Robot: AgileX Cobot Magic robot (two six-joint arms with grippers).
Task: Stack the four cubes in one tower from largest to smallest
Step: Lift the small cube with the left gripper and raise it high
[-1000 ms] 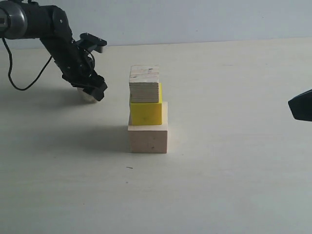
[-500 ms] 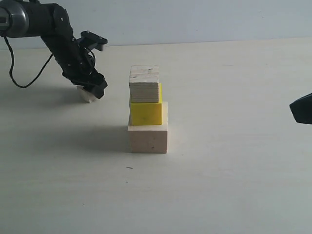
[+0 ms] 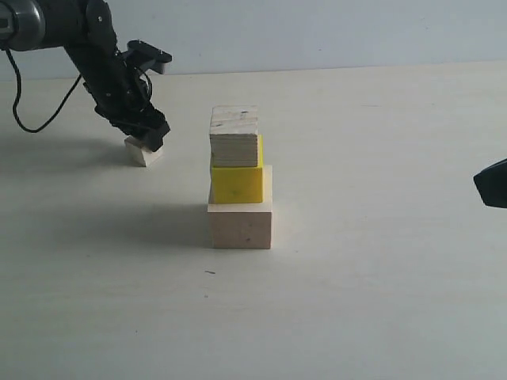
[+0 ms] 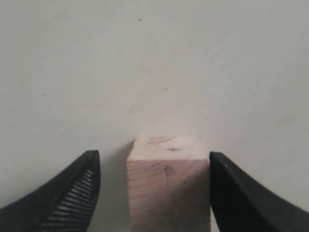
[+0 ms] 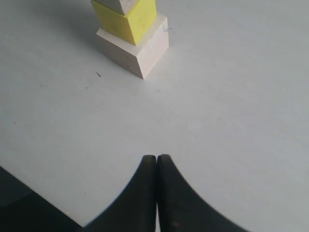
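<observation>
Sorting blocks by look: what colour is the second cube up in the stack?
Bright yellow cube; clearest in the exterior view.

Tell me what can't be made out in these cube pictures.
- Smallest pale cube: exterior view, left gripper hides its top; contact unclear.
- Plywood cube: right wrist view, frame edge cuts it off.
- Right gripper: exterior view, mostly beyond the frame edge.

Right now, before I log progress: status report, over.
Left gripper open, straddling smallest pale cube on table. Right gripper shut. Plywood cube tops yellow cube and large pale cube. Nothing blocking.
</observation>
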